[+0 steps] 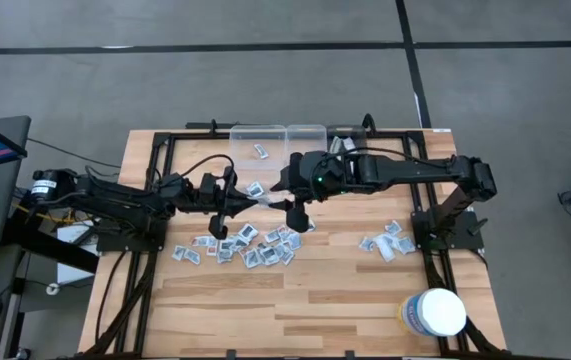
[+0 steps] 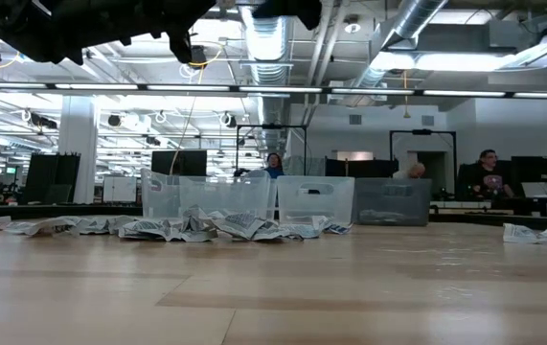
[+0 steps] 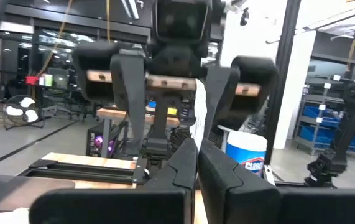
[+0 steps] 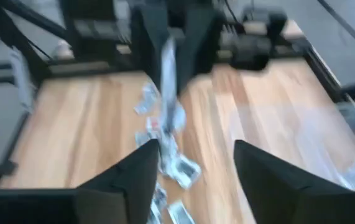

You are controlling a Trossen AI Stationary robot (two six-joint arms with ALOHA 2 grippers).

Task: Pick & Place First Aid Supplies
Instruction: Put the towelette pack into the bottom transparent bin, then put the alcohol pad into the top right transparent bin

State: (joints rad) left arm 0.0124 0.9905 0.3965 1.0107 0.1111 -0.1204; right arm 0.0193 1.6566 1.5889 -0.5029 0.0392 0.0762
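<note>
Closest to the front edge of the table (image 1: 345, 290), in the lower right of the overhead frame, sat the big white tub (image 1: 435, 313), standing by itself, well apart from everything else. A bit further in, the main heap of little square packets (image 1: 250, 245) was spread across the middle of the table. A smaller bunch (image 1: 385, 243) lay off to the right, near the right arm's base.

Just past the heap, both arms met above the table around the centre of the frame. The left gripper (image 3: 198, 152) had its fingers clenched on one of the long pale wrappers (image 3: 199, 112), which stood up between them off the table. The right gripper (image 4: 196, 158) was facing it head-on with its fingers spread wide and released. The wrapper hung in front of them, and I couldn't tell whether it still brushed either finger. So that wrapper was up in the air between the two grippers, above the pile.

Further back, along the top edge of the table, was a row of clear plastic bins (image 1: 285, 140), with a single packet (image 1: 261, 151) lying in the leftmost one. From table height the bins showed right behind the heap.

Way beyond the table, a few people (image 2: 487, 172) were sitting at desks in the room.
</note>
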